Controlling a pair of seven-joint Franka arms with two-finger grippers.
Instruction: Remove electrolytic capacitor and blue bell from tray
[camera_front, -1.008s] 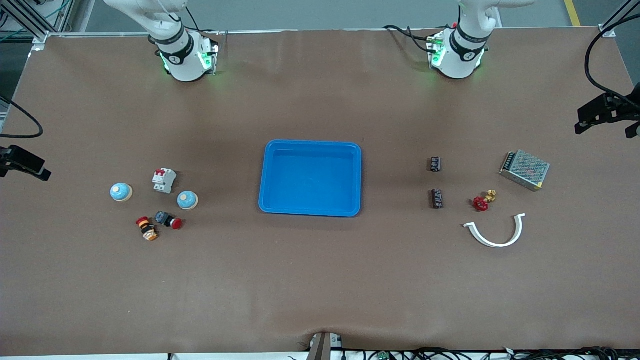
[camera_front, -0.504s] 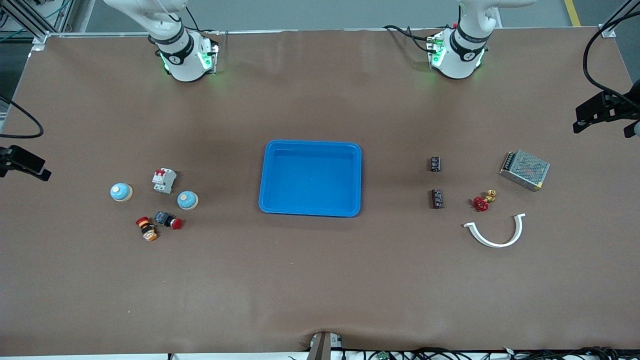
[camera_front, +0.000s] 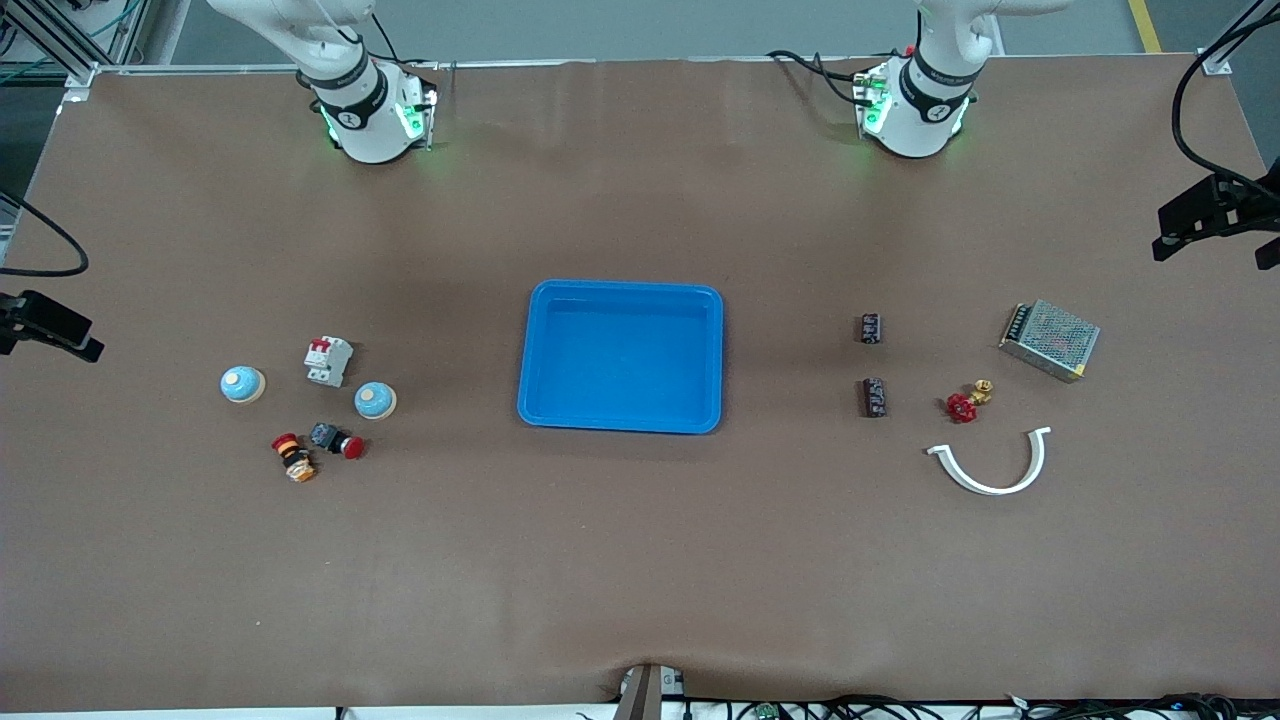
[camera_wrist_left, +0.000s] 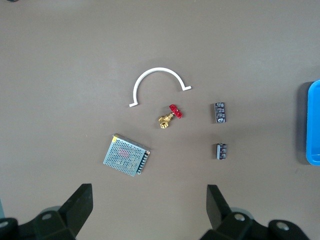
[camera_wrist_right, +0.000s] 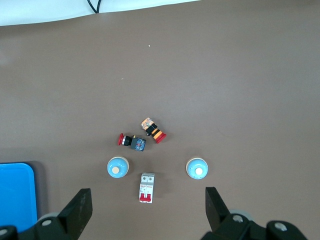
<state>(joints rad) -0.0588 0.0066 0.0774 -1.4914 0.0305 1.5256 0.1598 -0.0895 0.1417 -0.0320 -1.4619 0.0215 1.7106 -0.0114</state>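
Observation:
Two dark capacitors (camera_front: 871, 328) (camera_front: 875, 397) lie toward the left arm's end of the table, apart from the blue tray (camera_front: 620, 288) at the middle. In the left wrist view the capacitors (camera_wrist_left: 219, 112) (camera_wrist_left: 221, 151) lie well below my left gripper (camera_wrist_left: 150, 189), which hangs high, open and holding nothing. Two blue bells (camera_front: 242, 384) (camera_front: 375, 400) stand toward the right arm's end. The right wrist view shows both bells (camera_wrist_right: 118, 167) (camera_wrist_right: 197, 168) far under my right gripper (camera_wrist_right: 148, 192), also open with nothing in it.
A white circuit breaker (camera_front: 328, 360) stands between the bells, with two push buttons (camera_front: 337, 440) (camera_front: 293, 457) nearer the front camera. By the capacitors lie a red-handled brass valve (camera_front: 965, 403), a white curved clamp (camera_front: 990, 465) and a metal mesh power supply (camera_front: 1049, 340).
The left arm's dark hand at the edge of the front view has shifted slightly. Nothing on the table has moved.

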